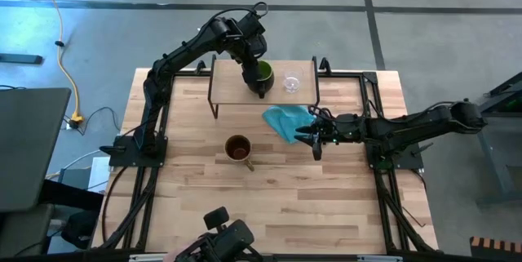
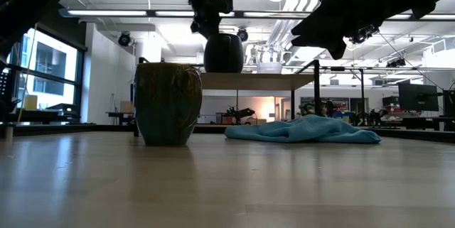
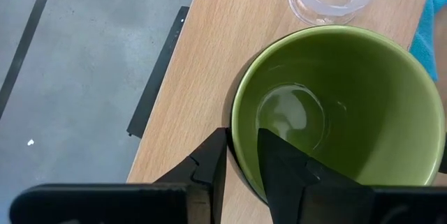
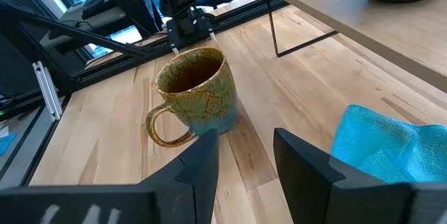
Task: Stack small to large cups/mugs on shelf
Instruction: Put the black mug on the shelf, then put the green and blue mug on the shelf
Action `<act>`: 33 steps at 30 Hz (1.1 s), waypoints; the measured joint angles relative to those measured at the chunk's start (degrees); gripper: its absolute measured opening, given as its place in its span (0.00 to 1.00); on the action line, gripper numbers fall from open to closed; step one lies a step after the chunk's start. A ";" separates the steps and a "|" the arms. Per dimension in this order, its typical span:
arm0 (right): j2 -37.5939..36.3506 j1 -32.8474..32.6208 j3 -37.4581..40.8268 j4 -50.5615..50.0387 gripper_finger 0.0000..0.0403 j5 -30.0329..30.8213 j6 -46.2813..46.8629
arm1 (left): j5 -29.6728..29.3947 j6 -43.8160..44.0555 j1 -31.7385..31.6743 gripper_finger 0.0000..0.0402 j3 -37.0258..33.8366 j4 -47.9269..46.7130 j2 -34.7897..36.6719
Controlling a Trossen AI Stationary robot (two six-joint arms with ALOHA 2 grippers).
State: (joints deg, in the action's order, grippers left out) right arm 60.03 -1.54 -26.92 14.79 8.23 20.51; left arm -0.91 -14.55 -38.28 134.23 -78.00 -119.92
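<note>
Left gripper [image 3: 241,155] pinches dark mug [image 1: 261,77], seemingly resting on shelf [image 1: 232,89].

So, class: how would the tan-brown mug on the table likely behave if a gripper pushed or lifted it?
The tan-brown mug looks thick and ceramic, so probably heavy for its size. Its wide base suggests sliding rather than tipping. Its glaze may be slippery; the handle likely offers surer hold.

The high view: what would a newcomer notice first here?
The left gripper pinches the rim of the dark mug with green inside on the shelf, beside the small clear glass cup. The open right gripper hovers by a blue cloth; the tan-brown handled mug waits on the tabletop.
</note>
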 joint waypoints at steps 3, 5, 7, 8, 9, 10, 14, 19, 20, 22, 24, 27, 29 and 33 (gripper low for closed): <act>0.00 0.00 0.00 0.00 0.32 0.00 0.00 | 0.01 0.02 0.00 0.17 0.00 -0.01 0.00; 0.00 -0.02 0.00 0.00 0.32 0.00 0.00 | 0.02 0.04 0.00 0.17 0.00 -0.01 0.00; 0.00 0.00 0.00 0.00 0.32 0.00 0.00 | 0.02 0.02 0.00 0.17 0.00 -0.02 0.00; 0.00 -0.01 0.00 0.00 0.32 0.00 0.00 | 0.02 0.04 0.00 0.17 0.00 -0.02 0.00; 0.00 0.00 0.00 0.00 0.32 0.00 0.00 | 0.03 0.03 0.00 0.17 0.00 0.00 0.00; 0.01 -0.01 0.00 0.00 0.32 0.00 0.00 | 0.02 0.01 0.00 0.18 0.00 0.00 0.00; 0.00 0.00 0.00 0.00 0.32 -0.02 0.00 | 0.11 -0.02 0.00 0.25 -0.02 -0.28 0.11; 0.02 -0.02 0.00 0.00 0.32 -0.02 0.00 | -0.29 0.00 0.02 0.42 -0.04 -0.47 0.13; 0.00 0.00 0.00 0.00 0.32 -0.02 0.00 | -0.62 0.02 0.02 0.45 -0.04 -0.43 0.13; 0.00 0.00 0.00 0.00 0.32 -0.02 0.00 | -0.65 0.04 0.04 0.50 -0.04 -0.35 0.13; 0.01 0.00 0.00 0.00 0.32 -0.04 0.00 | -0.89 0.43 0.04 0.53 -0.04 -0.21 0.15; 0.00 0.00 0.00 0.00 0.32 -0.04 0.00 | -1.05 0.66 0.02 0.53 -0.04 -0.15 0.18; 0.00 0.00 0.00 0.00 0.32 -0.04 0.00 | -1.05 0.68 0.02 0.52 -0.04 -0.04 0.24; 0.01 0.00 0.00 0.00 0.32 -0.04 0.02 | -1.03 0.68 0.02 0.51 -0.04 -0.04 0.24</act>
State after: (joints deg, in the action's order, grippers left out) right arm 60.04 -1.54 -26.92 14.79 8.19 20.53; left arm -1.93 -13.87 -38.26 134.19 -78.04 -119.68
